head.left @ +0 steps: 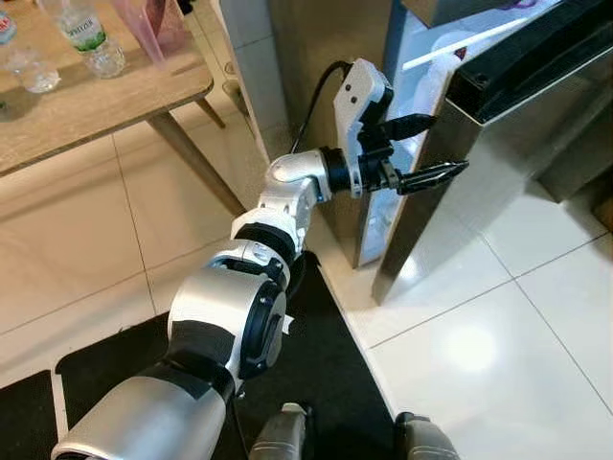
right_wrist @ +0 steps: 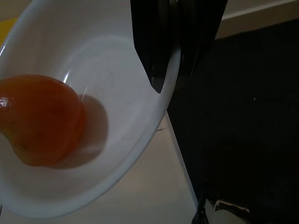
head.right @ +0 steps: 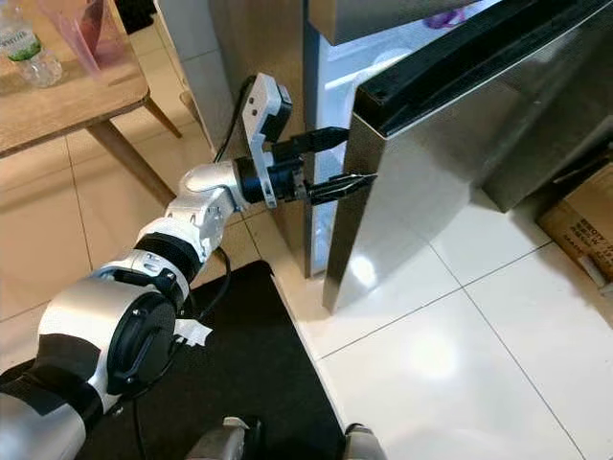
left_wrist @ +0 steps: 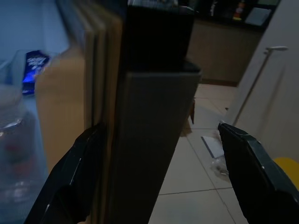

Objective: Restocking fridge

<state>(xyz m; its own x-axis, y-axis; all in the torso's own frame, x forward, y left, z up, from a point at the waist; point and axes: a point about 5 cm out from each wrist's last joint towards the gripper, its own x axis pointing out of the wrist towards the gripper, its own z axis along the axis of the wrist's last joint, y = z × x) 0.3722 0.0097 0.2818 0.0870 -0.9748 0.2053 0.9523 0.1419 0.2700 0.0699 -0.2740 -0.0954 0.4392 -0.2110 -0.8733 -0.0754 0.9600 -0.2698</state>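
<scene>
The steel fridge door (head.left: 517,144) stands partly open, and the lit fridge interior (head.left: 421,57) glows behind it. My left gripper (head.left: 448,144) is open at the door's free edge, with one finger on the inner side and one finger (left_wrist: 254,172) on the outer side, the door edge (left_wrist: 149,140) between them. Inside, a clear bottle (left_wrist: 14,154) and a blue packet (left_wrist: 32,65) are visible. My right gripper (right_wrist: 175,46) is shut on the rim of a white bowl (right_wrist: 93,177), which holds an orange-red fruit (right_wrist: 39,121).
A wooden table (head.left: 96,105) stands at the left with water bottles (head.left: 91,38) and a pink container (head.left: 153,24) on it. A black mat (head.left: 326,364) lies under me on the white tile floor (head.left: 498,345). A cardboard box (head.right: 584,225) sits at the right.
</scene>
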